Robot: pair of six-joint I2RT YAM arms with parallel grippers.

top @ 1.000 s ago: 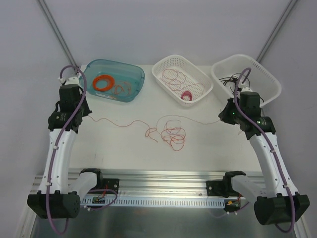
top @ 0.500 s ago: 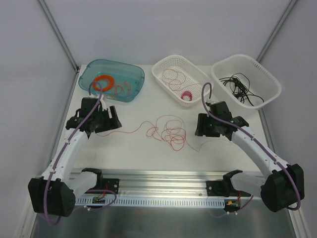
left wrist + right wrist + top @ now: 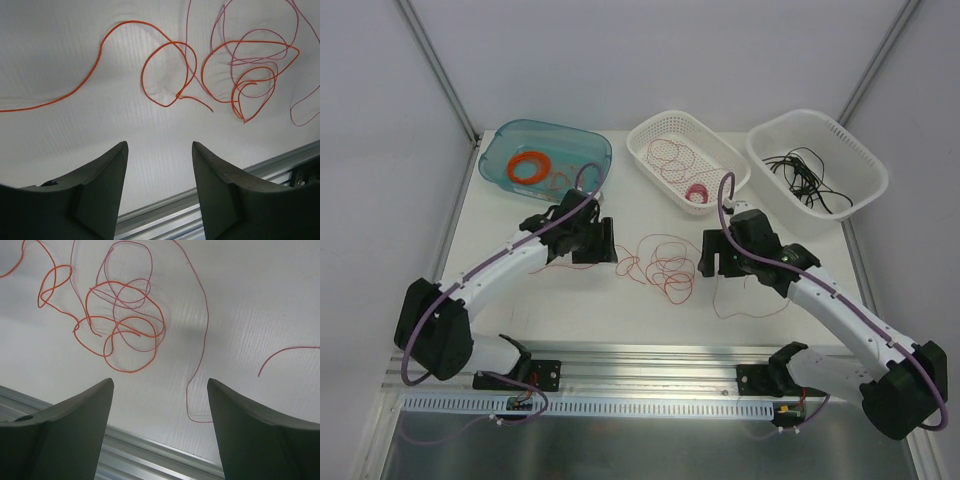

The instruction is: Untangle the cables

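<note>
Left gripper (image 3: pixel 603 243): jaws parted, holding nothing, hovering just left of the cables (image 3: pixel 665 268), which lie in a loose knot on the table (image 3: pixel 570 305) between the two arms. An orange strand (image 3: pixel 75 90) runs out left from the loops. Right gripper (image 3: pixel 712 258): likewise spread and empty, just right of the knot, with a red strand (image 3: pixel 206 315) trailing beside it. I judge it best that each gripper pinches one free run, clear of the crossings, and that I draw them apart slowly

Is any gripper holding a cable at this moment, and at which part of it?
Nothing is held. The left gripper and the right gripper are open, and the cables lie free.
</note>
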